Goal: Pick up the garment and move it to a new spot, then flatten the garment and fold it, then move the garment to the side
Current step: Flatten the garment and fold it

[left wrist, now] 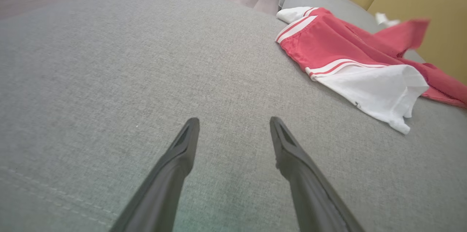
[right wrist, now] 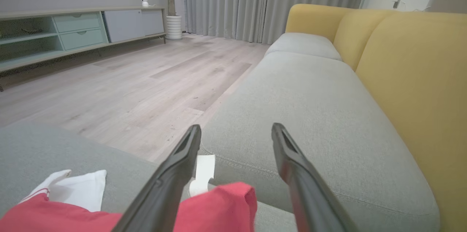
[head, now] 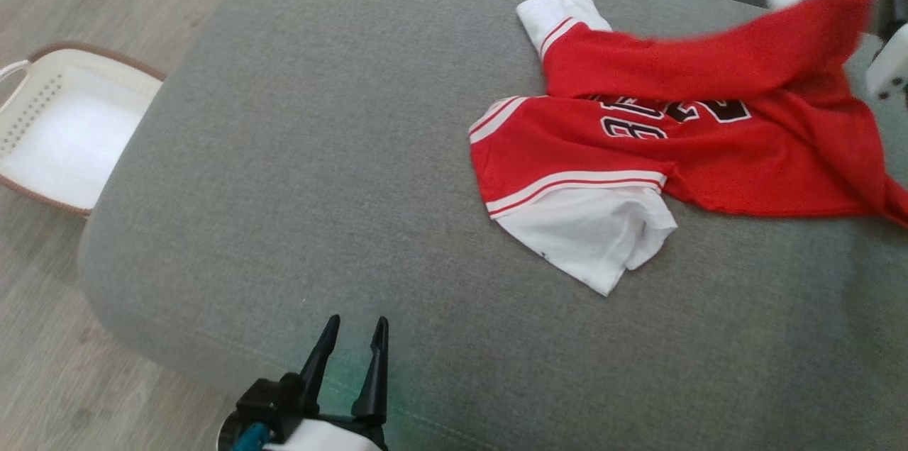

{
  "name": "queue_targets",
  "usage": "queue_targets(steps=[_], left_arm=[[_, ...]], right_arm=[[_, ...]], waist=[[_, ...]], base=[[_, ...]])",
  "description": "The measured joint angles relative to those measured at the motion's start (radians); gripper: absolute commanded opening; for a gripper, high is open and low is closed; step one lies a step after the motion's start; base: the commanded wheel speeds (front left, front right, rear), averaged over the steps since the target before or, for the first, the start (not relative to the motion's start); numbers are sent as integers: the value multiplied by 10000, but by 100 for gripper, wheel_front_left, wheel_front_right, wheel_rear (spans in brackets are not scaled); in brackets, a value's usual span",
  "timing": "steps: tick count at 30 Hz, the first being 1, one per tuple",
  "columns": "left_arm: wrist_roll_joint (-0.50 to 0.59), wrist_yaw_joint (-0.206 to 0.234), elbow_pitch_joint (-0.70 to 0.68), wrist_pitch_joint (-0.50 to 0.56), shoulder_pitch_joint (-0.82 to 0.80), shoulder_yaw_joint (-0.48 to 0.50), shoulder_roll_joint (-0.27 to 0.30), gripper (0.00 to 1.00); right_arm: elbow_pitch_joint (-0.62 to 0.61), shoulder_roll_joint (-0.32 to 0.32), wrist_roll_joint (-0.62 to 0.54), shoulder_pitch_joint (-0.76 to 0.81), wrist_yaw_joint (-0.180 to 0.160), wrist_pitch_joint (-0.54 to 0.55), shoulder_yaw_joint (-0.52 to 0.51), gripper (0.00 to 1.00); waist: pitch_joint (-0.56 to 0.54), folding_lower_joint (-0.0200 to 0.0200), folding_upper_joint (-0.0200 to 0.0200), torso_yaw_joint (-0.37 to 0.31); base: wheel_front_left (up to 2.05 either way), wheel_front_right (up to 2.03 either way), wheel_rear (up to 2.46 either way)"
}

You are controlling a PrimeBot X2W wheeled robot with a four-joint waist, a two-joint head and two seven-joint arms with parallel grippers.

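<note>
The garment [head: 638, 153] is a red jersey with white sleeves and black numbers. It lies crumpled on the right part of the grey cushion [head: 319, 153], one red corner lifted and blurred at the upper right. My left gripper [head: 358, 323] hovers open and empty over the cushion's near edge, well left of the garment [left wrist: 328, 46]. In the right wrist view my right gripper [right wrist: 235, 130] stands open. The garment's red corner [right wrist: 219, 206] with a white tag hangs loose low between the fingers [right wrist: 182, 159], not pinched. Part of my right arm [head: 888, 61] shows beside the lifted corner.
A white basket [head: 28, 118] with a brown rim sits on the wooden floor left of the cushion. A second grey seat cushion [right wrist: 310, 89] and a yellow sofa back [right wrist: 419, 78] lie beyond the garment. A low cabinet [right wrist: 73, 31] stands across the room.
</note>
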Motion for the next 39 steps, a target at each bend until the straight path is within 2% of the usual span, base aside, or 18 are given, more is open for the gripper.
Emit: queue_targets(steps=[4, 9, 16, 20, 31, 39], left_arm=[[-82, 88, -19, 0, -2, 38, -2, 100], [-52, 71, -19, 0, -16, 63, -2, 100], [17, 13, 6, 0, -15, 105, -2, 100], [98, -19, 71, 0, -11, 199, -2, 100], [105, -107, 113, 0, -10, 255, -2, 100], [42, -100, 81, 0, -15, 251, -2, 100]], right_arm=[[-217, 56, -199, 848, 2, 0, -752, 100], [-1179, 171, -374, 2864, 0, 0, -1267, 100], [-2771, 357, -374, 5415, 0, 2, -1312, 100], [-3294, 339, -514, 6273, 0, 2, -1103, 100], [-3175, 305, -1175, 6370, 0, 2, -1603, 100], [-2847, 247, -2010, 5698, 0, 2, -2378, 100]], waist=[[-12, 0, 0, -295], [-87, 0, 0, -738], [-282, -1, 0, -1166], [-338, -2, 0, -1281], [-164, -1, 0, -1242], [135, -1, 0, -1166]], base=[[0, 0, 0], [0, 0, 0], [0, 0, 0], [0, 0, 0], [0, 0, 0], [0, 0, 0]])
